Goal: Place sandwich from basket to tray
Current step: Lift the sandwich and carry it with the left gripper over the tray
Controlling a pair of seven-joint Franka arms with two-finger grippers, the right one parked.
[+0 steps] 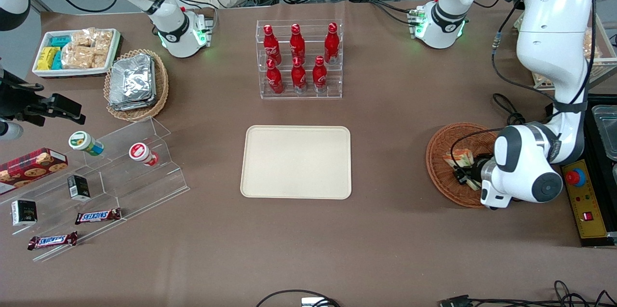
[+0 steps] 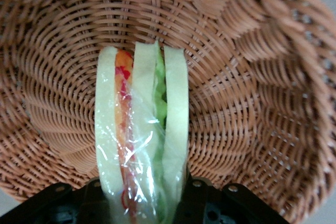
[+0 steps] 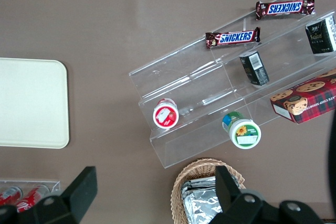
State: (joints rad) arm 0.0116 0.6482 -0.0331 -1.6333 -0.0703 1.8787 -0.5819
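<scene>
Down in the basket [image 1: 441, 165], toward the working arm's end of the table, the gripper [image 1: 466, 176] sits low over the sandwich [image 1: 459, 156]. From the left wrist view the sandwich [image 2: 142, 129] stands on edge between the 2 fingers [image 2: 197, 203], wrapped in clear film, with white bread outside and orange-red and green layers within. The dark finger bases press against both of its bread faces, so the jaws are closed to about the sandwich's thickness and grip it. Whether it has left the woven floor cannot be told; the basket's wall [image 2: 252, 108] curves around it on all sides.

Well apart from the basket, the tray [image 1: 296, 161] lies flat at the middle of the brown table [image 1: 385, 230], with nothing on it. Farther from the front camera than the tray stands a clear rack holding 6 red bottles [image 1: 299, 59]. Toward the parked arm's end lie a lighter wicker basket of foil packets [image 1: 135, 84], a white bin of snack packets [image 1: 77, 51], and a clear stepped stand [image 1: 111, 172] with 2 lidded cups, small dark boxes and 2 Snickers bars [image 1: 98, 216]. A red cookie box [image 1: 31, 166] lies beside that stand.
</scene>
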